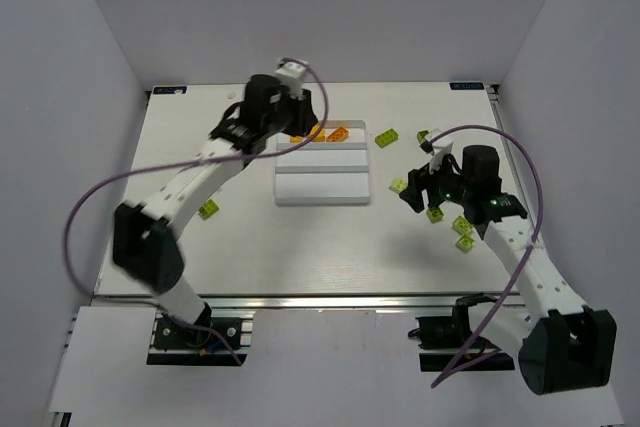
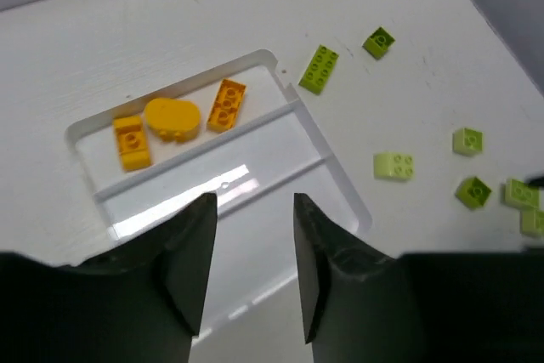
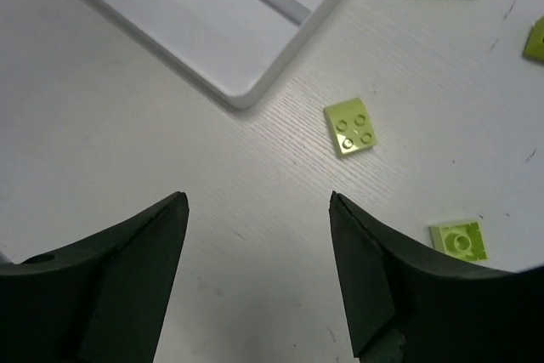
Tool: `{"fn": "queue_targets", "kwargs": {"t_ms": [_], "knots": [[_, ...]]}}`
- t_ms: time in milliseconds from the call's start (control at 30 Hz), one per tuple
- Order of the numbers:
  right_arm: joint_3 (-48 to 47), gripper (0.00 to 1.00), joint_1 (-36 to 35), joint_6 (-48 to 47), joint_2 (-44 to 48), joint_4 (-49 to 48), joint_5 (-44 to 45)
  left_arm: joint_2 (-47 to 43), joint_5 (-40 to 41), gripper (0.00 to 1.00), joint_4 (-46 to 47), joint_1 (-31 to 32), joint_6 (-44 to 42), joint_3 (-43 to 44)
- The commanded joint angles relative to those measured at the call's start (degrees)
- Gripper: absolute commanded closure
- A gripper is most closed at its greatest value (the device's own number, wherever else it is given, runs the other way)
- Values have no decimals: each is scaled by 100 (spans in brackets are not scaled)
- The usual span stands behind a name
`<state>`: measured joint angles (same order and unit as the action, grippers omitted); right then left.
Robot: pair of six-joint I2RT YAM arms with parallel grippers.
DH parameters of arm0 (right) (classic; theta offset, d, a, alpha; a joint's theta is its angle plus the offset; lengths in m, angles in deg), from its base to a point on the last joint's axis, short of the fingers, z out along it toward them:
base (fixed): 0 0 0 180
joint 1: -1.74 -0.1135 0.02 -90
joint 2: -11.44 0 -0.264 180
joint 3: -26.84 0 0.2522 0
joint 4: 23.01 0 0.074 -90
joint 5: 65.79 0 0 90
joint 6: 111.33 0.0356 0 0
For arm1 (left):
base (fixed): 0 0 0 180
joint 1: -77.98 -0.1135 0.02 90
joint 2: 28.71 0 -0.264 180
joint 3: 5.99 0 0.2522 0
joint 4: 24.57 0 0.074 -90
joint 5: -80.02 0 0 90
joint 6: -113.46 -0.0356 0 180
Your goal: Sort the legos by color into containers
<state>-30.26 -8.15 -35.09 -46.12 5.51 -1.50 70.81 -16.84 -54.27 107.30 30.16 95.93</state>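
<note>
Hovering open and empty, the right tool should pinch the likely light, rigid lime lego across its flat sides.

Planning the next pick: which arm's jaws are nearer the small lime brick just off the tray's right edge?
Right. The right gripper hovers close beside the lime brick, jaws open; the left gripper hangs over the tray's far left part.

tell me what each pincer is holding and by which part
Nothing is held. The left pincer hangs empty above the tray, and the right pincer is open and empty near a lime lego.
</note>
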Motion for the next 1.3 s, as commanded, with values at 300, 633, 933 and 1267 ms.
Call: {"fn": "queue_targets", "kwargs": {"t_ms": [300,633,933,1267], "knots": [[-1405,78,259,-593,-2109,1098,1112,-3914,1554,13,154,-84,130,-3358],[-1573,26,479,-751,-2882,1529,1666,-4231,1609,12,74,-41,103,-3428],[-1441,27,523,-716,-3314,1485,1825,-4152,1704,11,39,-41,60,-3428],[-1389,34,506,-654,-3709,1407,1983,-4073,1863,11,56,-41,33,-3463]]}}
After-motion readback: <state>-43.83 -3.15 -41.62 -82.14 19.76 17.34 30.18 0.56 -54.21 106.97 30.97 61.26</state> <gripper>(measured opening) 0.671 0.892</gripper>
